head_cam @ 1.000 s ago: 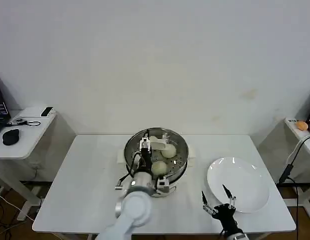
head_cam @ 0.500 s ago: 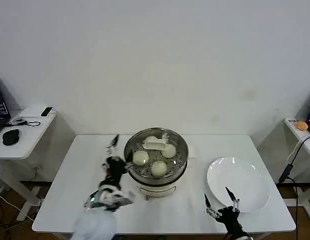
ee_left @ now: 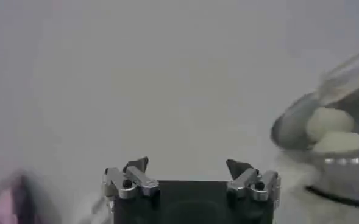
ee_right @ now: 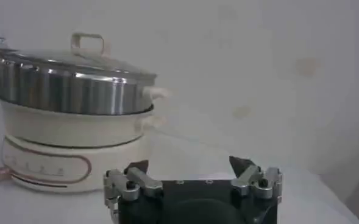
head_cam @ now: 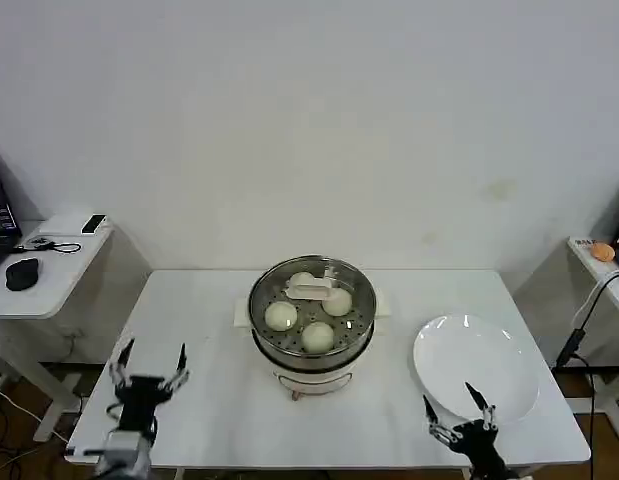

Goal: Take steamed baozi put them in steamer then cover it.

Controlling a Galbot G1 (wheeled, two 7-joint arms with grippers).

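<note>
The steel steamer (head_cam: 361,345) stands mid-table on its white base. The glass cover (head_cam: 311,291) lies on it, its cream bar handle on top. Through the glass show several pale baozi (head_cam: 281,316). My left gripper (head_cam: 150,360) hangs open and empty at the table's front left, well clear of the steamer. In the left wrist view the left gripper (ee_left: 187,165) is open, with the steamer (ee_left: 344,173) and baozi (ee_left: 328,122) off to one side. My right gripper (head_cam: 454,405) is open at the front right. The right wrist view shows the right gripper (ee_right: 190,164) open, facing the covered steamer (ee_right: 69,91).
A flat white plate (head_cam: 479,365) lies right of the steamer, just beyond my right gripper. Small side tables flank the main table, the left one (head_cam: 49,270) holding a mouse. A cable (head_cam: 579,330) hangs at the right.
My left gripper has let go of the cover's handle and drawn back from over the steamer to the table's front left. The right gripper has slid slightly toward the front edge.
</note>
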